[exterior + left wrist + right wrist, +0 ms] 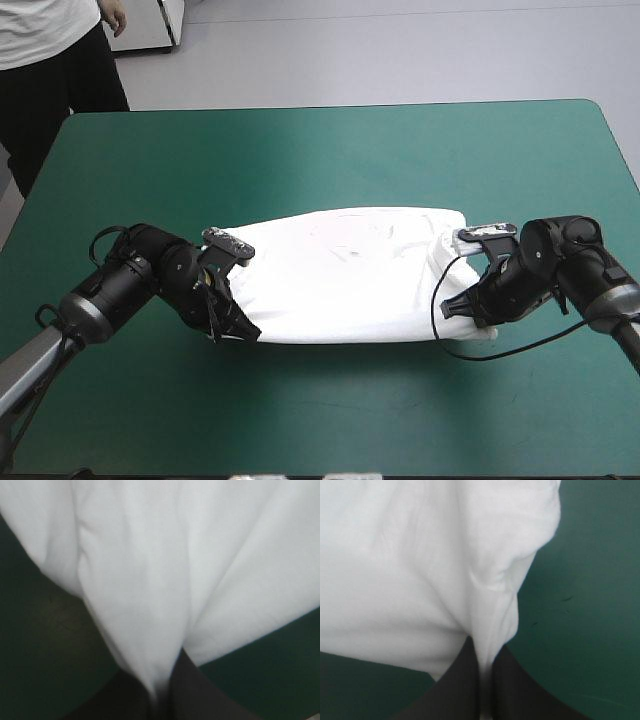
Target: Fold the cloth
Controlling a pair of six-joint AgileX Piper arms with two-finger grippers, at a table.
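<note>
The white T-shirt lies as a wide folded band across the middle of the teal-green table. My left gripper is raised above the table at the band's near left corner, shut on the T-shirt; in the left wrist view the T-shirt runs down into a pinch between the black fingers. My right gripper is at the near right corner, also shut on the T-shirt. There the T-shirt gathers into a fold caught between the fingers.
A person stands beyond the table's far left corner, away from its top. Bare teal-green cover lies beyond the T-shirt, and more lies between it and the near edge.
</note>
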